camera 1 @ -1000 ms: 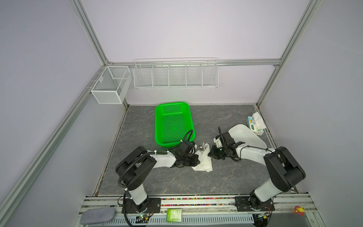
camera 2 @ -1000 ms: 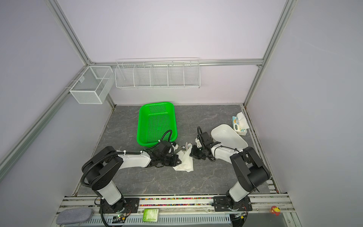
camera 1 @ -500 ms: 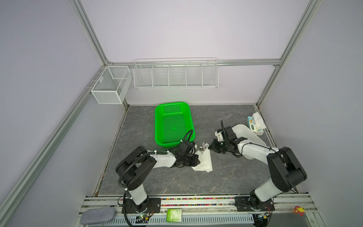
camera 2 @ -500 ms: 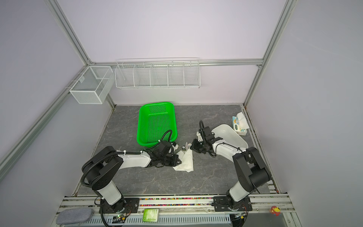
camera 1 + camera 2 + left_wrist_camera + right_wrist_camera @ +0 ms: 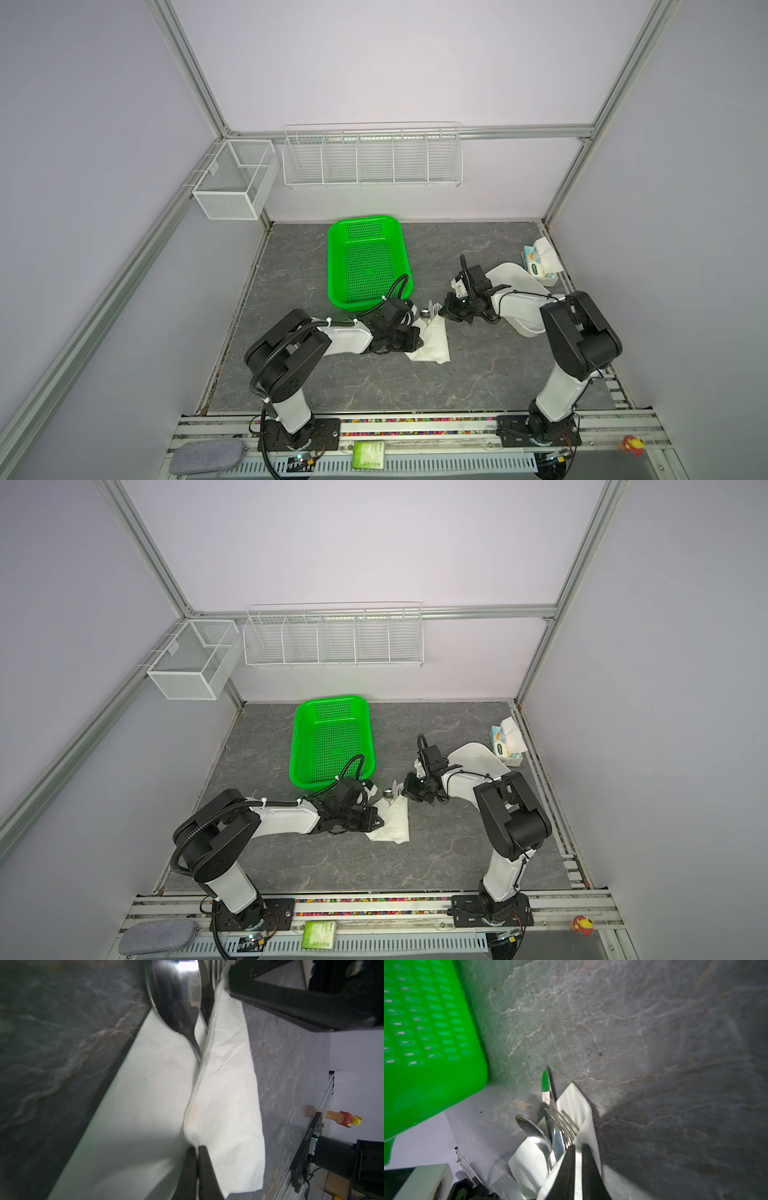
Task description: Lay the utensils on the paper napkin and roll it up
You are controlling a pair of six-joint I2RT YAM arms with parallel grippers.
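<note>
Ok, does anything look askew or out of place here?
Only the paper napkin: it lies as a loose, crooked fold, and the spoon, knife and fork heads stick out past its far end. Left gripper and right gripper each pinch its edge. Nothing spilled.

Pale lilac walls (image 5: pixel 374 62), grey marbled floor (image 5: pixel 478 374)

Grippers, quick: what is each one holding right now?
Left gripper: closed, pinching a fold of the napkin.
Right gripper: closed on the napkin's edge, beside the fork.
</note>
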